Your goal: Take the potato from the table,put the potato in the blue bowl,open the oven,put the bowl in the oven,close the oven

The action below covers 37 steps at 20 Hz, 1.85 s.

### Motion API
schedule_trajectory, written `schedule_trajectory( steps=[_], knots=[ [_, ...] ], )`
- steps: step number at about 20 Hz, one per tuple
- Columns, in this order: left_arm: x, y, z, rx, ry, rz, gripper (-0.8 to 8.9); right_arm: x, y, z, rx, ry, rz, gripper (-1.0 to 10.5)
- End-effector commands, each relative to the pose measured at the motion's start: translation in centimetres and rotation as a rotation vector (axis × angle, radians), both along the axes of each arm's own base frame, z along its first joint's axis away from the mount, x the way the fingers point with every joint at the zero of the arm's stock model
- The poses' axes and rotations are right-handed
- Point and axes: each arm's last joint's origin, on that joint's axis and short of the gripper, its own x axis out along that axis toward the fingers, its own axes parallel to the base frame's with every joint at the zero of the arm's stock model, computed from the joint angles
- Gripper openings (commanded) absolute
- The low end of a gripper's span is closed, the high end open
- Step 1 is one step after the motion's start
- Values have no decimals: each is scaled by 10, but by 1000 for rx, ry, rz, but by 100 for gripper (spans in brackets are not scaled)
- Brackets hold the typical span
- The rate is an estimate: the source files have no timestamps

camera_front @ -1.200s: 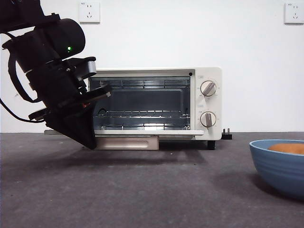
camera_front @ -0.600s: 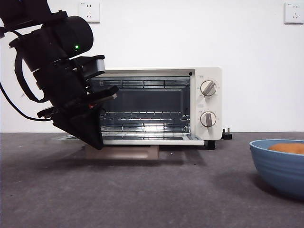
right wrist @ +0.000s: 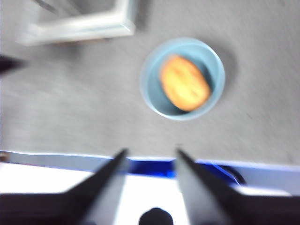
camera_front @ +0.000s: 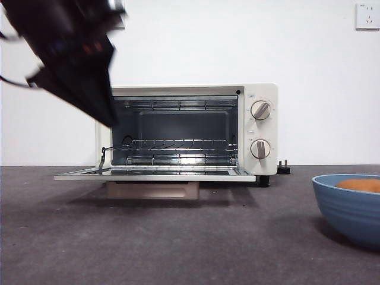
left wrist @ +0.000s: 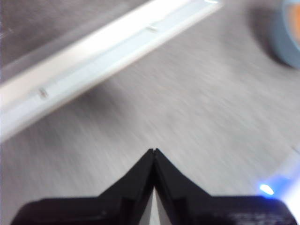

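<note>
The cream-white oven stands open, its door lying flat and level in front of it, with the wire rack showing inside. My left gripper is shut on nothing and hangs above the table near the door's edge. In the front view its dark, blurred arm fills the top left. The blue bowl sits at the right with the orange potato inside it. My right gripper is open, high above the table, with the bowl and potato ahead of it.
A black plug lies beside the oven's right foot. The dark grey table stretches between the oven door and the bowl. A corner of the open door shows in the right wrist view.
The oven door has dropped from partly open to flat. My left arm has lifted up and away from the door toward the top left.
</note>
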Motion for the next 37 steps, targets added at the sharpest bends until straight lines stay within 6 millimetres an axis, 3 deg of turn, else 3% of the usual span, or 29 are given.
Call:
schedule_trajectory(
  steps=[1, 4, 7, 14, 21, 27, 29, 34, 37],
  knots=[
    [-19, 7, 14, 2, -1, -33, -6, 14, 3, -25, -108, 119, -51, 326],
    [-41, 19, 30, -5, -6, -46, -6, 36, 12, -50, -145, 221, -66, 331],
    [-57, 29, 38, 0, 0, -46, -6, 63, 23, -62, -151, 228, -63, 508],
    [-71, 38, 46, -6, -14, -45, -6, 118, 32, -95, -219, 312, -124, 502],
    [-72, 39, 46, 5, -9, -56, -6, 140, 4, -109, -234, 354, -182, 434],
    [-72, 39, 46, 6, -7, -56, -6, 159, 1, -133, -253, 434, -147, 428],
    [-72, 39, 46, 6, -8, -56, -6, 163, 1, -138, -253, 447, -145, 296],
    [-72, 39, 46, 5, -10, -56, -6, 168, 2, -145, -251, 467, -140, 94],
    [-72, 39, 46, 3, -13, -56, -6, 169, 3, -146, -214, 470, -128, 62]
  ],
)
